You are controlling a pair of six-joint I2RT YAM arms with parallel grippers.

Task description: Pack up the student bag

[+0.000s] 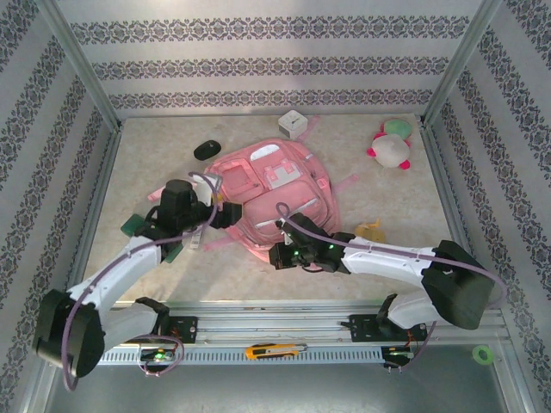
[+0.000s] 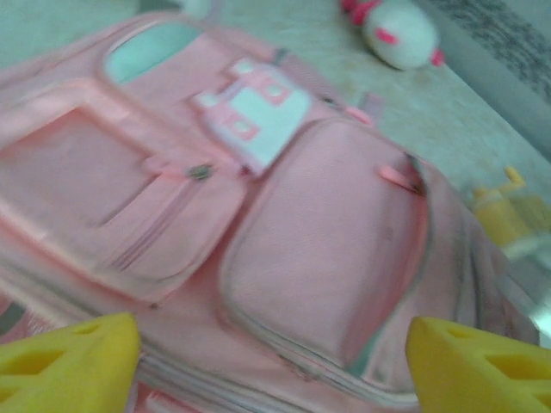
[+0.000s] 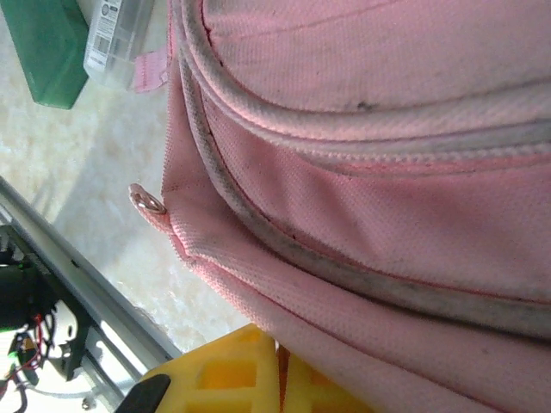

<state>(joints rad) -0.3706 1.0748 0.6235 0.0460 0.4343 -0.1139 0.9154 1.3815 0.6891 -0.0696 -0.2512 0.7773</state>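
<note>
Top external view shows the student bag (image 1: pixel 271 202) lying flat in the middle of the counter (image 1: pixel 155 159), front pockets facing up. The left tool (image 1: pixel 225 213) sits at the bag's left edge. In the left wrist view its yellow fingers (image 2: pixel 69 361) stand spread wide apart over the bag's zipped front pockets, with nothing held between them.

The right tool (image 1: pixel 280 255) is at the bag's near edge. In the right wrist view its yellow fingers (image 3: pixel 224 374) are pressed together right against the bag's lower hem; whether any fabric is caught between them cannot be told. A small pink tab with a metal ring (image 3: pixel 148 203) sticks out from the bag's seam close by.

A white box (image 1: pixel 294 124) lies just beside the bag's far edge, and a dark oval object (image 1: pixel 207 150) lies near its far-left corner. A pink-and-white plush toy (image 1: pixel 392 144) lies well apart, off the bag's far-right side. A yellow object (image 1: pixel 370 229) lies just beside the bag's right edge.
</note>
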